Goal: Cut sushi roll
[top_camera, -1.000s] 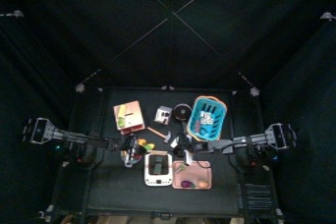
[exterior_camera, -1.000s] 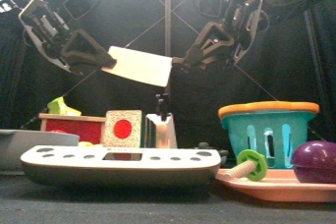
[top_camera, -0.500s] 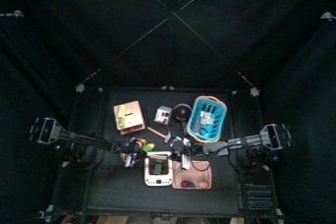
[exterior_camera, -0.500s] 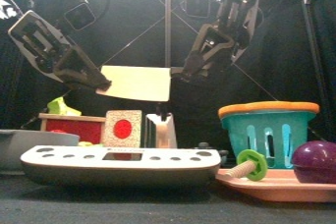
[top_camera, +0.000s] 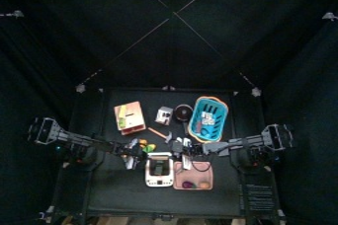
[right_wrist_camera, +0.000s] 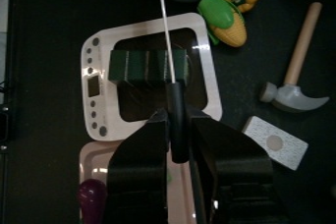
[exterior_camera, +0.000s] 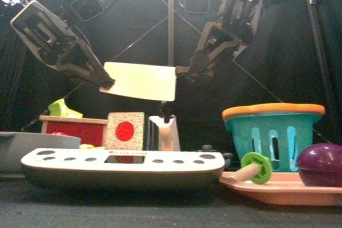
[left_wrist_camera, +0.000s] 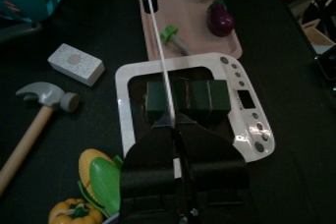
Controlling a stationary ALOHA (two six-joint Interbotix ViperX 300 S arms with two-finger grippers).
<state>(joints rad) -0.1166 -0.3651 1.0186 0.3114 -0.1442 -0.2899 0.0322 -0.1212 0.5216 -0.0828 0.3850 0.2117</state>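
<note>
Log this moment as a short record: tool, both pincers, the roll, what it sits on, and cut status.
tool: knife, blade held flat-side to the front camera, raised above the table
left pincer: shut on one end of the knife
right pincer: shut on the other end, at the dark handle
sushi roll: dark green, lying directly under the blade's edge
support: white scale, roll on its platform
cut status: blade not yet touching the roll

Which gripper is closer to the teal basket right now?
Right. The right gripper holds the knife at the end toward the teal basket, higher than it; the left gripper holds the knife's far end, farther from the basket.
</note>
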